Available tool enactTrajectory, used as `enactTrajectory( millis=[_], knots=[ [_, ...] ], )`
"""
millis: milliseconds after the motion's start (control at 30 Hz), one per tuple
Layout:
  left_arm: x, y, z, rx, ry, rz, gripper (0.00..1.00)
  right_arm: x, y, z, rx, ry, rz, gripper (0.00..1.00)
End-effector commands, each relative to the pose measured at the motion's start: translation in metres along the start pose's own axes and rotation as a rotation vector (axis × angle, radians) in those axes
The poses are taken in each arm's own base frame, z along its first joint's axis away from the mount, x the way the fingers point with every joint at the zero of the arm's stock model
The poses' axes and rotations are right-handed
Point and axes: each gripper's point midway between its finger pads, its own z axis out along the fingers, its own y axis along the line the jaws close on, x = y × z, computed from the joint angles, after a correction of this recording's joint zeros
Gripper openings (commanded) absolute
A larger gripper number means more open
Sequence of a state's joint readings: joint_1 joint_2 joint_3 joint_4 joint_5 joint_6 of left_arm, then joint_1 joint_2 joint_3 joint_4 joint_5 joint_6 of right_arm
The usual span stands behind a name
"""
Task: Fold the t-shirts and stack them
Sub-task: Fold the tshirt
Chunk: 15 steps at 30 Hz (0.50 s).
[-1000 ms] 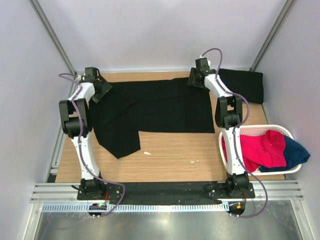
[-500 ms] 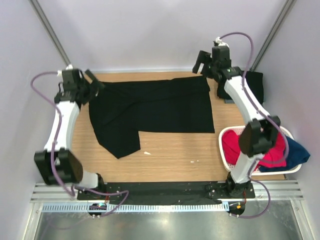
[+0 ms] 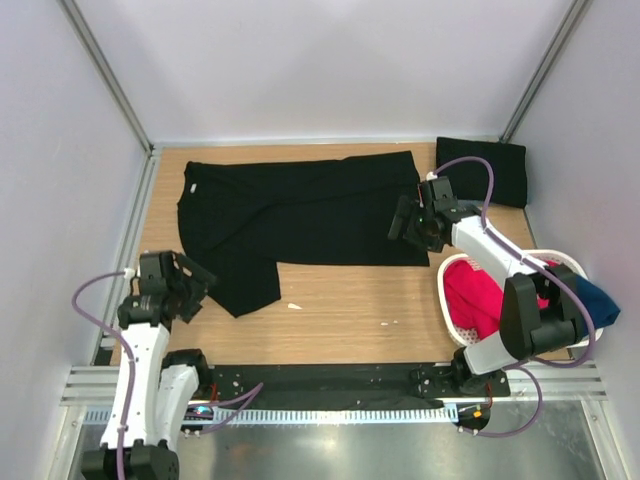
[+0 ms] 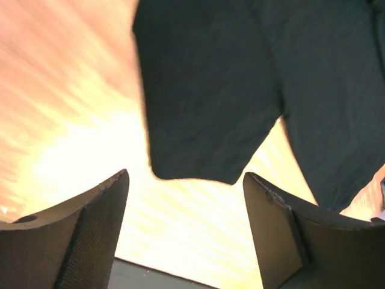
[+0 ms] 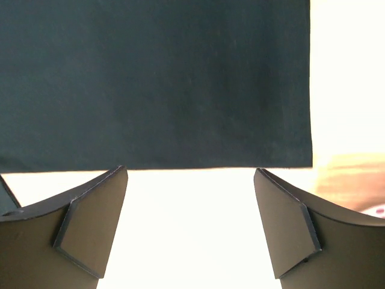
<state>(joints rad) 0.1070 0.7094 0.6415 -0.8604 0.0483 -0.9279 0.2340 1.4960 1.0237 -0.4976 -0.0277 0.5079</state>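
The left claw (image 3: 188, 282) and right claw (image 3: 403, 222) have drawn back, spread and empty; the shirt (image 3: 300, 212) ahead awaits its next fold.

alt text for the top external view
A black t-shirt lies spread across the table, with the left tool open beside its near-left corner and the right tool open at its right edge. A folded black shirt sits far right, behind a white basket.

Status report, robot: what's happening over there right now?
Left end effector and right end effector open, empty. Black t-shirt spread out; folded t-shirt at far-right corner. White basket beside right arm, not blocking.
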Motion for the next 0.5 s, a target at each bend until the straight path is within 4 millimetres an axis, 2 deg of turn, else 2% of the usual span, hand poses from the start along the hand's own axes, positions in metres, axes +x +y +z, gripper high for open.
enactTrajectory(
  millis=[0,67,200,333,400,467],
  knots=[
    [0.021,0.011,-0.001,-0.003,0.056,-0.084,0.76,-0.016,0.011,-0.019,-0.049,-0.098,0.003,0.92],
    [0.033,0.01,0.004,-0.001,0.108,-0.081,0.72,-0.009,0.005,-0.012,-0.031,-0.082,0.01,0.92],
    [0.035,0.021,0.017,-0.1,0.116,-0.048,0.62,-0.012,0.007,-0.002,-0.027,-0.079,0.036,0.92],
    [0.039,0.028,0.038,-0.14,0.121,-0.035,0.61,-0.022,0.002,0.004,0.033,-0.091,0.043,0.92],
    [0.041,0.033,0.044,-0.169,0.133,-0.032,0.61,-0.02,-0.003,0.007,0.066,-0.073,0.05,0.91],
    [0.034,0.041,0.049,-0.209,0.088,-0.017,0.61,-0.027,-0.005,0.004,0.097,-0.087,0.063,0.91]
  ],
)
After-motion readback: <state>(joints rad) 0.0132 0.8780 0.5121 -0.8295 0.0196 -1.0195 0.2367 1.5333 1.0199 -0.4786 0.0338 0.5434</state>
